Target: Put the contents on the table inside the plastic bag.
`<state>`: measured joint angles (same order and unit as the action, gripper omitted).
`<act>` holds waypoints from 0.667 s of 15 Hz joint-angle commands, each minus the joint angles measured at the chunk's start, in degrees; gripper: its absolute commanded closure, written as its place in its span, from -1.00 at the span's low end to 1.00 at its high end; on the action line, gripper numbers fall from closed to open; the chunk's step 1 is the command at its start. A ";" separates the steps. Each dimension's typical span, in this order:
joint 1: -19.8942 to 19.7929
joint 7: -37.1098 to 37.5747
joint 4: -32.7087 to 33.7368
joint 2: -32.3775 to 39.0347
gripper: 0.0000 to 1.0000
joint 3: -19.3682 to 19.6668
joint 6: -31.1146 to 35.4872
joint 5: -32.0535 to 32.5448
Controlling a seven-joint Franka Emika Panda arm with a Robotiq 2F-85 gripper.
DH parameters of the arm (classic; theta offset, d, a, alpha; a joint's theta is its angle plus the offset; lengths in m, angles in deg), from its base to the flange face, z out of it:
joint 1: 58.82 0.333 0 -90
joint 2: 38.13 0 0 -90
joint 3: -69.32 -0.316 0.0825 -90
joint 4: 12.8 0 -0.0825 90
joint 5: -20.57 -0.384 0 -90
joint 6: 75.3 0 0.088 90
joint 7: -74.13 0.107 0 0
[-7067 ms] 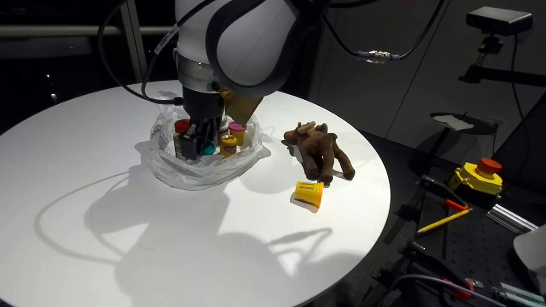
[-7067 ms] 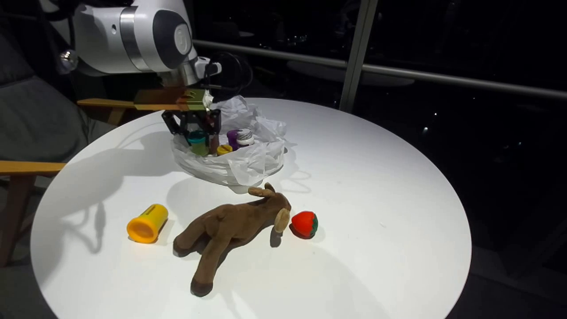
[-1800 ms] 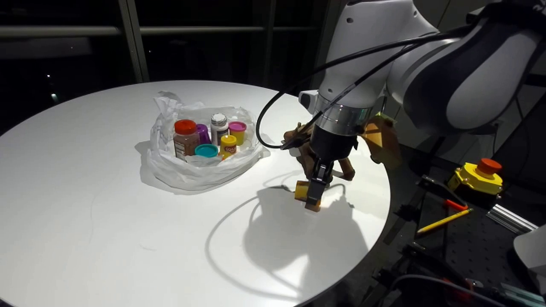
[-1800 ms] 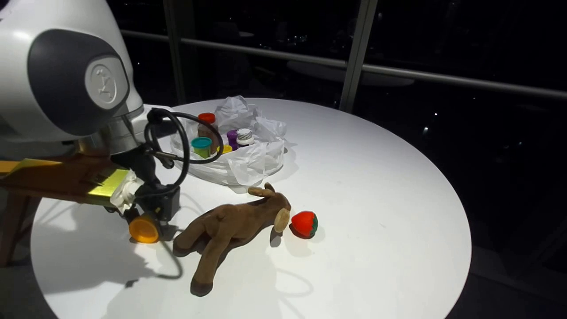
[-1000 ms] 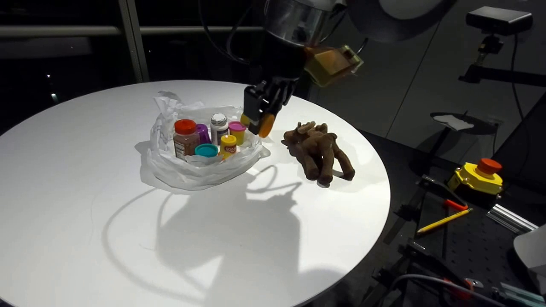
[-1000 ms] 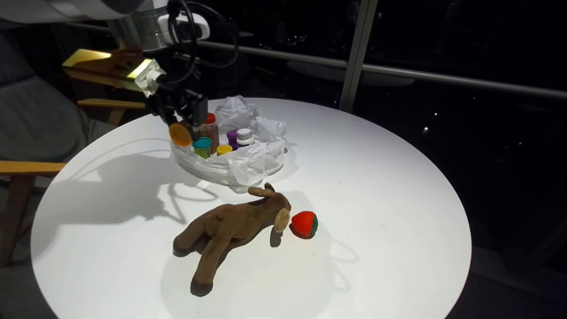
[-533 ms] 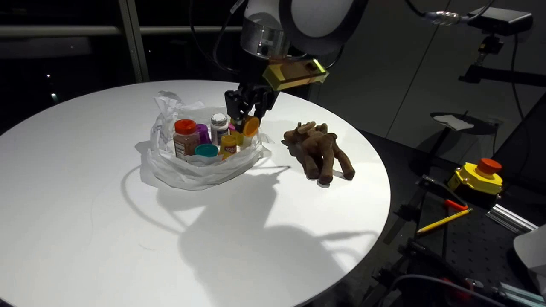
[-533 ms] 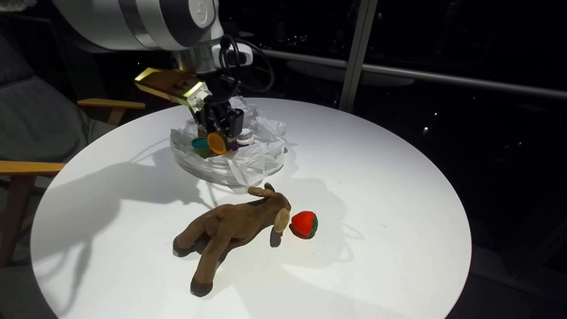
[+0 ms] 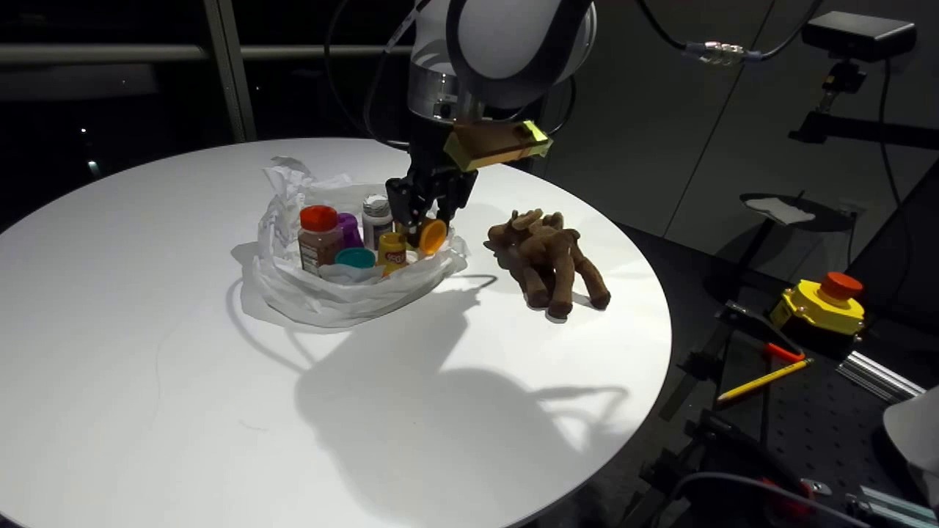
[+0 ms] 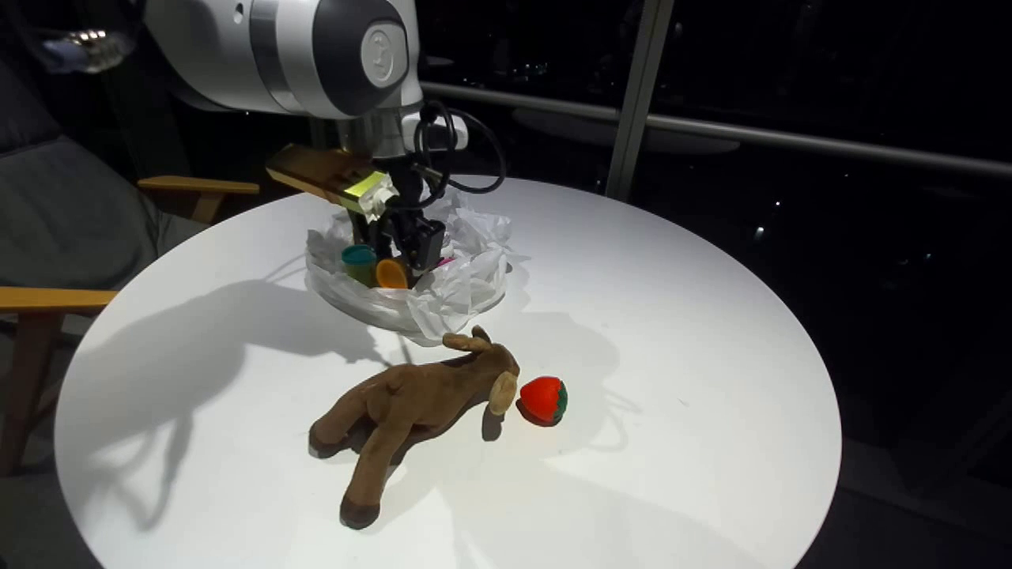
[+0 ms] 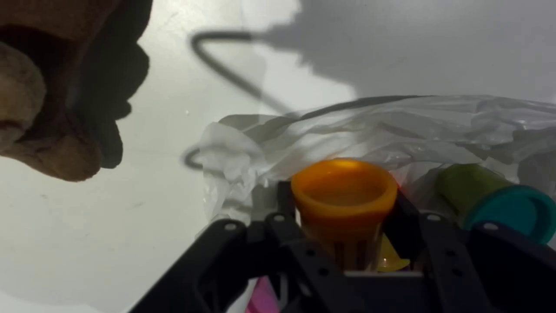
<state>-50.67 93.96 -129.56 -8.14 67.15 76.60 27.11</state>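
Wrist view: the orange-topped tub is tilted in the mouth of the bag, the pincer clamped on it. Toward three o'clock is the teal tub, inside; toward ten, the plush lies outside on the table. In an exterior view the jar is at the pincer's nine o'clock; in an exterior view the strawberry sits just beside the plush, at its three o'clock.

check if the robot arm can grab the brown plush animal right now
Probably not yet: its gripper holds a round orange-lidded plastic container, which it would likely need to release first. Nothing covers the brown plush animal, though.
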 commanded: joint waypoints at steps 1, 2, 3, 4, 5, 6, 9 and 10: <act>0.73 -3.44 0.98 -1.16 0.58 0.14 -6.52 -1.95; 0.76 -3.50 1.38 -1.05 0.58 0.18 -8.88 -2.00; 0.43 -3.93 2.51 -0.40 0.58 -0.08 -12.57 -2.49; 0.31 -3.83 3.94 0.41 0.58 -0.07 -16.10 -2.83; 0.03 -4.16 5.14 1.05 0.58 -0.24 -18.87 -3.38; -0.41 -4.60 7.03 1.94 0.58 -0.55 -21.73 -4.48; -1.02 -4.85 12.01 3.97 0.58 -0.76 -26.18 -7.31; -1.11 -4.75 13.66 4.78 0.58 -0.73 -27.03 -8.12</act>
<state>-50.92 90.63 -122.58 -6.34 67.01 54.01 22.18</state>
